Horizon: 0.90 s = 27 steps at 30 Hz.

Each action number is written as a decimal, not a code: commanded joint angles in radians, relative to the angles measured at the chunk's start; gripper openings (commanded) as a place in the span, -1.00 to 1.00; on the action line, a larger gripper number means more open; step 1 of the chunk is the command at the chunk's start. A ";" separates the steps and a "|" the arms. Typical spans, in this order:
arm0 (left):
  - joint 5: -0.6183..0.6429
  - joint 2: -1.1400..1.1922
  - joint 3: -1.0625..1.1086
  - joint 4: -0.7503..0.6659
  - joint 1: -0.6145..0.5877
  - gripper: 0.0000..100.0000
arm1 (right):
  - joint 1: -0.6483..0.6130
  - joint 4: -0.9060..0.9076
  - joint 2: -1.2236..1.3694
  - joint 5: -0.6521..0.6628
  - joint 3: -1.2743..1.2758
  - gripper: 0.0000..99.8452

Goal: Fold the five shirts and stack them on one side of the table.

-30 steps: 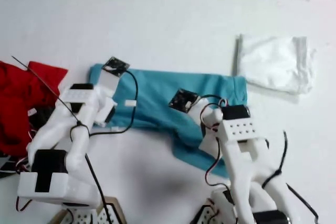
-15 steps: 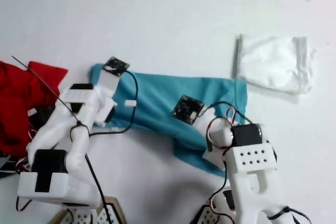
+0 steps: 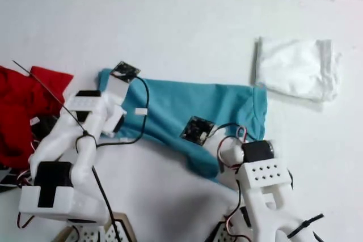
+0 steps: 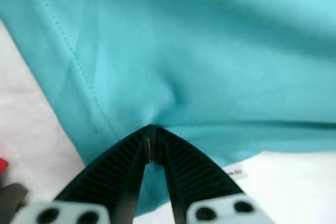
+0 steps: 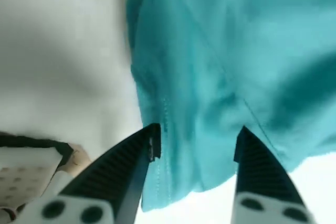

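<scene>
A teal shirt [image 3: 187, 106] lies spread across the middle of the table, its lower part bunched near the right arm [image 3: 264, 171]. My left gripper [image 4: 150, 139] is shut on a puckered fold of the teal shirt [image 4: 210, 51] near its left end, beside a small white tag [image 4: 235, 172]. My right gripper [image 5: 198, 136] hangs open over the shirt's rumpled lower edge [image 5: 210, 93], with cloth between its fingers but not pinched. A folded white shirt [image 3: 296, 69] rests at the far right. A red shirt [image 3: 22, 109] lies crumpled at the left edge.
The left arm [image 3: 85, 111] stands between the red shirt and the teal one. Bare white table [image 3: 170, 26] stretches across the back. Both arm bases and loose cables [image 3: 229, 182] crowd the near edge.
The right arm has drawn back toward the near edge and its wrist has shifted left. The shirt's lower part has bunched up shorter. The left arm has stayed put.
</scene>
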 commanded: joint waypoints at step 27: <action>0.009 0.002 0.004 -0.032 -0.018 -0.95 | -0.018 -0.278 0.590 -0.064 -0.069 -0.55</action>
